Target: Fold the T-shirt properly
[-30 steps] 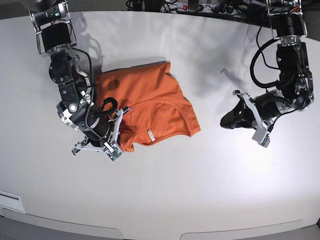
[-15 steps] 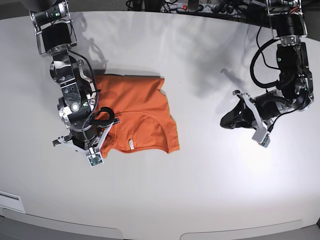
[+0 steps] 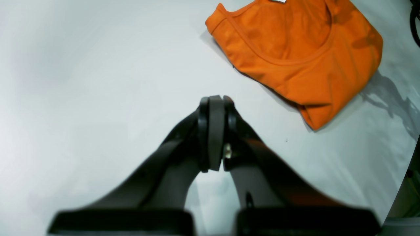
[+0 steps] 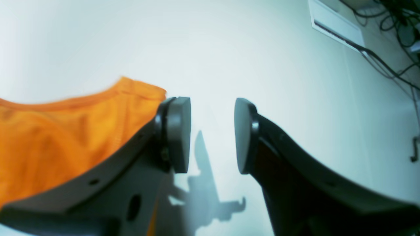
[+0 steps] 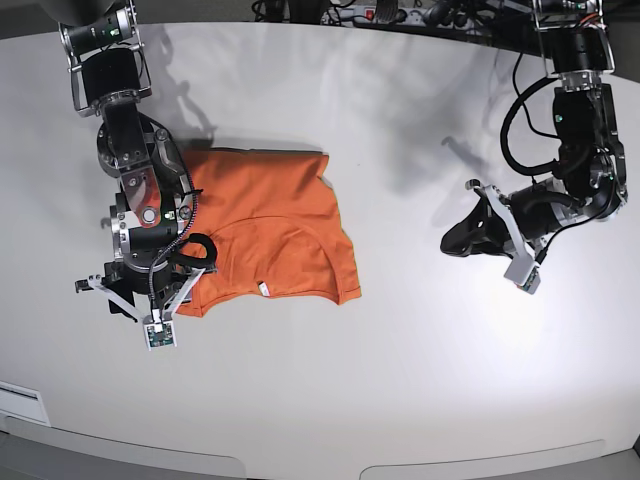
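Note:
The orange T-shirt [image 5: 265, 215] lies folded into a compact rectangle on the white table [image 5: 400, 380], left of centre, with the neckline and a small white tag [image 5: 262, 290] near its front edge. My right gripper [image 5: 128, 296] is open and empty at the shirt's front left corner. In the right wrist view one of its fingers [image 4: 175, 134] lies just past the shirt's hem [image 4: 59, 131], with bare table between the pads. My left gripper [image 5: 455, 240] is shut and empty over bare table far right of the shirt. The left wrist view shows its closed fingers [image 3: 215, 131] and the shirt [image 3: 302, 55] beyond.
Cables and a power strip [image 5: 400, 12] run along the table's back edge. A white label [image 5: 20, 402] sits at the front left corner. The right wrist view shows a white panel [image 4: 334, 16] and cables off to the side.
My right gripper dragged the shirt's edge leftward, let it go, and moved down-left off the fabric. The shirt now lies flatter and further left. My left arm has not moved.

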Robot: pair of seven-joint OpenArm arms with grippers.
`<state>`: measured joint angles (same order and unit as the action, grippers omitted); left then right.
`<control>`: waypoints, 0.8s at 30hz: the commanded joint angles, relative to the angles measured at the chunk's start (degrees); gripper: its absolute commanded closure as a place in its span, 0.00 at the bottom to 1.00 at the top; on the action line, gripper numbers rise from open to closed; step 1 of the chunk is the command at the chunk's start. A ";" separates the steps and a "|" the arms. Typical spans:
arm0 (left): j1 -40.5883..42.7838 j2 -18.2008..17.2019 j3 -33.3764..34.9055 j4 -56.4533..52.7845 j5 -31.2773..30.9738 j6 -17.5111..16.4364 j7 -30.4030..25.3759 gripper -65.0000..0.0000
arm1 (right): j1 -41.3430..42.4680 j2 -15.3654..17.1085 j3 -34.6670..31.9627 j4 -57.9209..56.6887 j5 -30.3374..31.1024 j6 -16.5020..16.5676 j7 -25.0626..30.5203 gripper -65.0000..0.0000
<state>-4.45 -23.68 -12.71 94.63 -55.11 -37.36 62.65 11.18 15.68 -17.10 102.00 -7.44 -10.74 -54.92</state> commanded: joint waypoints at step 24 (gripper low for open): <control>-1.09 -8.00 -0.31 6.64 -29.89 -2.64 17.35 1.00 | -8.83 5.40 23.80 13.49 67.73 45.07 -3.10 1.00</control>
<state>-4.60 -30.68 -12.64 100.42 -83.48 -39.51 80.25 1.19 20.58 6.57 114.43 60.31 34.83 -60.20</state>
